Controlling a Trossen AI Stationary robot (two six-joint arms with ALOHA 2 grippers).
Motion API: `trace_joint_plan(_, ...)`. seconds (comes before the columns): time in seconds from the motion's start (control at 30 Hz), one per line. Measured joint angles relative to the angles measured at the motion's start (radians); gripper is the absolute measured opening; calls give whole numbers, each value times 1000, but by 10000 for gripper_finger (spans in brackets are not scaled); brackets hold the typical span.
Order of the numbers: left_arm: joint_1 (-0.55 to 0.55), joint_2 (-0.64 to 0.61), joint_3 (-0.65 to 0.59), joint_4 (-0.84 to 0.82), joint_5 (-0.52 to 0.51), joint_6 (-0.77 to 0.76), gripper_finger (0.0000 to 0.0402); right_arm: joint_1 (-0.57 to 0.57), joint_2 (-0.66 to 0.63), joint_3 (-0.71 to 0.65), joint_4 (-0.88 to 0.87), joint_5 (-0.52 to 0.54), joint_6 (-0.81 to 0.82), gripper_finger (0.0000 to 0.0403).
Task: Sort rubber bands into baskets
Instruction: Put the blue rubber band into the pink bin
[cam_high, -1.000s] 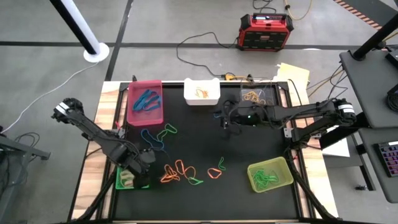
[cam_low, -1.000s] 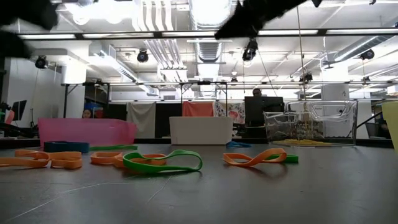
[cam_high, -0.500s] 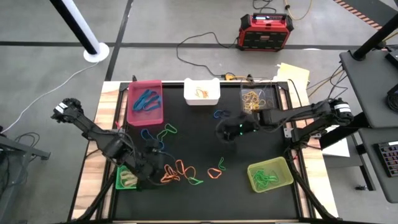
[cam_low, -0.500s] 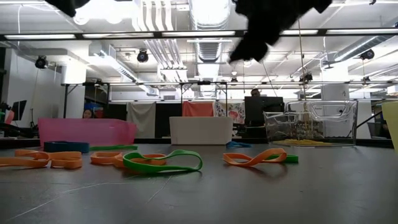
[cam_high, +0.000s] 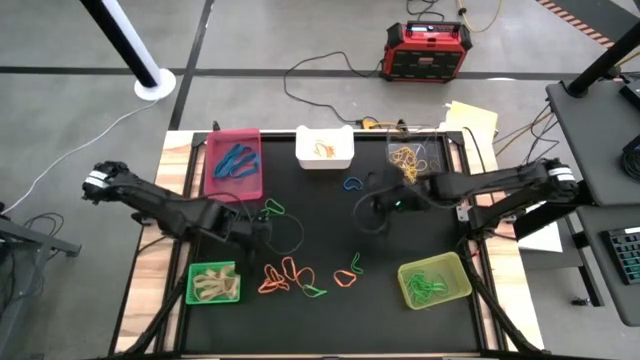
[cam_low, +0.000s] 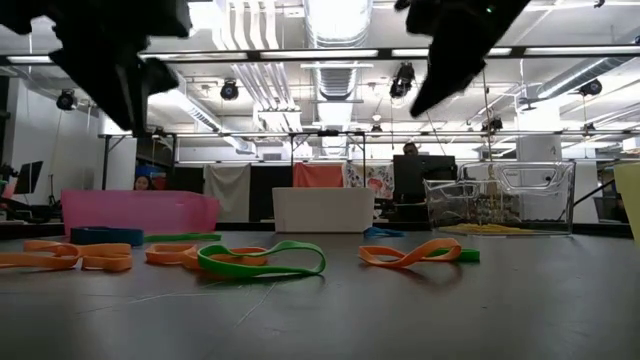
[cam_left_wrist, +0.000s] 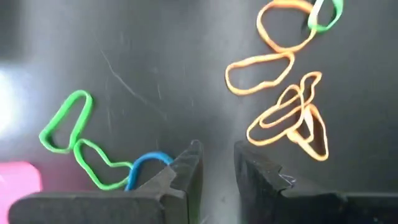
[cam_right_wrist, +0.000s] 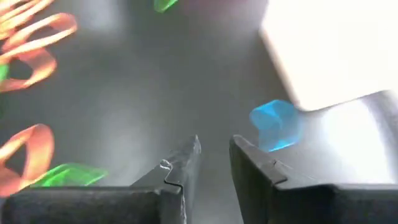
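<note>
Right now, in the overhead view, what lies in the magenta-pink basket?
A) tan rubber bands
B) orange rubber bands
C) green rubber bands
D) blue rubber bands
D: the high view shows blue rubber bands lying inside the magenta-pink basket, while the green bands sit in the yellow-green basket and the tan ones in the bright green basket.

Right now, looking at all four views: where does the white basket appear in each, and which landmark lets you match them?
High view: white basket at the mat's far edge, between the pink and clear baskets.
Low view: centre background, right of the pink basket.
Left wrist view: not in it.
Right wrist view: the blurred white shape, probably its corner.
Shared landmark: the lone blue rubber band beside it.
</note>
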Motion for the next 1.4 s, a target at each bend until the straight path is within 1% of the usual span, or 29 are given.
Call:
trace_joint_plan(0.07,33,0,-14,-11,14,1,74,-11,-43,4,24,113,-41,77)
trace_joint_plan(0.1,48,0,-17,-25,14,-2,74,-19,-65,4,38,137,-54,74)
trace_joint_plan(0.17,69,0,-19,-45,14,-13,74,-28,-100,2,62,131,-67,68)
trace_joint_plan(0.27,91,0,-19,-63,13,-31,74,-29,-126,-10,66,123,-35,63)
trace_joint_plan(0.37,100,0,-13,-51,-7,-28,74,-25,-124,-45,95,70,-9,61)
trace_joint_plan(0.5,101,0,-11,-30,-136,-6,74,-24,-87,-109,189,-48,6,61)
trace_joint_plan(0.57,101,0,-11,-23,-183,2,74,-24,-58,-125,211,-95,19,61)
trace_joint_plan(0.63,102,0,-11,-14,-208,33,74,-24,-28,-132,223,-113,41,61)
trace_joint_plan(0.77,102,0,-11,20,-244,91,74,-28,45,-134,225,-106,115,61)
trace_joint_plan(0.83,102,0,-13,41,-232,130,74,-44,84,-130,239,-101,166,61)
trace_joint_plan(0.93,101,0,-21,105,-144,238,74,-79,143,-95,247,-97,216,61)
trace_joint_plan(1.03,101,0,-25,176,-114,311,74,-115,196,-55,247,-97,193,61)
trace_joint_plan(1.17,102,-5,-26,238,-26,381,74,-177,268,9,233,-102,171,61)
trace_joint_plan(1.27,100,-21,-26,266,-9,391,74,-223,314,66,170,-101,185,66)
trace_joint_plan(1.4,102,-53,-28,263,-11,391,74,-272,375,131,63,-101,202,94)
